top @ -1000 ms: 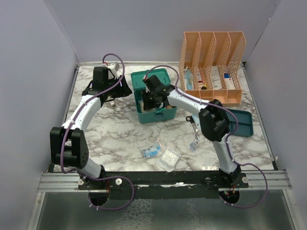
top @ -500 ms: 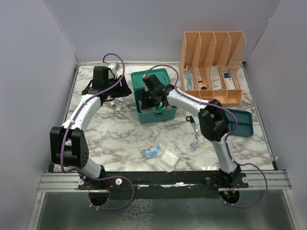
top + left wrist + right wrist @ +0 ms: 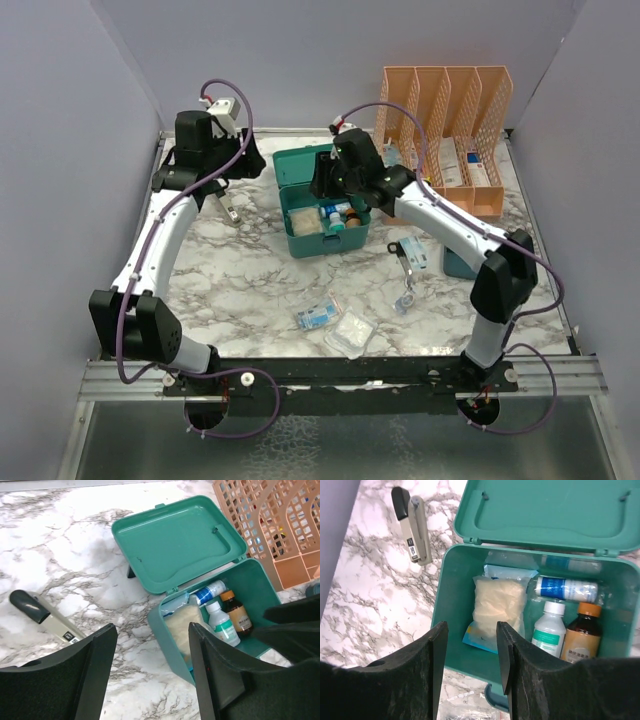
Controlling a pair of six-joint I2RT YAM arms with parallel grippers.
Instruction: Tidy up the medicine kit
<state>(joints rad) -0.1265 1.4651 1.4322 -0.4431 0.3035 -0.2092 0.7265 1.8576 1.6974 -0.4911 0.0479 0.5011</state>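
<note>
The teal-green medicine kit (image 3: 300, 240) stands open at the table's centre back, its lid (image 3: 305, 163) lying flat behind it. Inside are a white cotton pack (image 3: 499, 605), a white bottle (image 3: 550, 627), a brown bottle (image 3: 582, 635) and a blue-and-white tube (image 3: 567, 588). My right gripper (image 3: 325, 182) hovers above the box, open and empty; it also shows in the right wrist view (image 3: 472, 670). My left gripper (image 3: 215, 172) is open and empty, raised left of the kit; it also shows in the left wrist view (image 3: 152, 675), with the kit (image 3: 172, 635) to its right.
A stapler (image 3: 229, 209) lies left of the kit. An orange mesh organizer (image 3: 445, 130) stands back right. A small blue box (image 3: 418, 252), a metal tool (image 3: 405, 285) and two clear packets (image 3: 318, 315) (image 3: 350, 333) lie in front. A dark-teal tray (image 3: 458, 264) is mostly hidden under the right arm.
My right gripper has risen out of the kit box and its elbow has swung right. My left gripper has lifted and drawn back to the left.
</note>
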